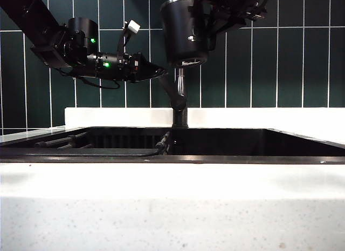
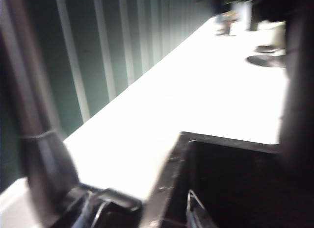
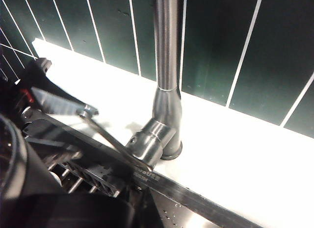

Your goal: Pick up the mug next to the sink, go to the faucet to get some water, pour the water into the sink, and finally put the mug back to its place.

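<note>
The wall [image 1: 269, 62] filled the back of the scene, tall dark-green glossy tiles split by thin pale grout lines, and below it ran the counter [image 1: 172, 208], white stone with fine speckles and a matte face. Set into that counter sat the sink [image 1: 242, 143], a wide black rectangular basin with a dark rim, and dark bars lay along its left floor. Up from the back edge, dead centre, rose the faucet [image 1: 180, 100], a slim brushed-metal pipe flaring into a cylindrical base, and the right wrist view showed its grey lever [image 3: 110, 139] angling thinly out from that base. High above the basin hung the mug [image 1: 185, 32], a matte black cylinder with a silver rim and a small white logo, tilted, right in front of the pipe! The right gripper [image 1: 229, 11] had it, clamped tight at the mug's right side near the top edge of the exterior view. Over on the left, the left gripper [image 1: 153, 73] reached in level from its black arm, green lights glowing on the housing, its jaws half open and holding nothing, the tip just beside the pipe and below the mug. In the left wrist view the pipe base loomed close and blurred against the white counter.
</note>
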You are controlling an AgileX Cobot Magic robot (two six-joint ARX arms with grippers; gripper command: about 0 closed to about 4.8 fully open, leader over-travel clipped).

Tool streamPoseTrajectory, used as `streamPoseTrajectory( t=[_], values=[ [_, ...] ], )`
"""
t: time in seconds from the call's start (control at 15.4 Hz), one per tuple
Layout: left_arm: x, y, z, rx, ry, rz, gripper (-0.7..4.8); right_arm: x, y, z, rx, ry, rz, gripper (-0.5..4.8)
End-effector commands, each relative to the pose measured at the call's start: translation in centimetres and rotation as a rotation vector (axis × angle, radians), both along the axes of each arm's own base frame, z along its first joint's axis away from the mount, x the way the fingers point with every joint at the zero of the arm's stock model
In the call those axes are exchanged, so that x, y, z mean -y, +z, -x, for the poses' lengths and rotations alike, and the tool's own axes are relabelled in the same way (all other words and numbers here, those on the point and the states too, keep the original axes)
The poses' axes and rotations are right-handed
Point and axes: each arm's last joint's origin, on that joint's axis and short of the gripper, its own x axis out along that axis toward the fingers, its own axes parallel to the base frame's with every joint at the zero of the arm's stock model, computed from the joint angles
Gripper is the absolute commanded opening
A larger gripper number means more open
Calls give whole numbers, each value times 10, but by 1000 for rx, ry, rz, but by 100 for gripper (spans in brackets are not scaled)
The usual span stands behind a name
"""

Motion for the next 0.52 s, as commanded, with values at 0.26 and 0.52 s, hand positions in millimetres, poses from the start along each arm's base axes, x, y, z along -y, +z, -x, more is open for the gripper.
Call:
streamPoseTrajectory(
  t=[0.26,0.52],
  values=[
    [5,3,2,11,15,-7,233,0,12,1,71,0,-31,-1],
    [4,1,-1,29,123,-25,233,0,11,1,63,1,-29,-1]
  ],
)
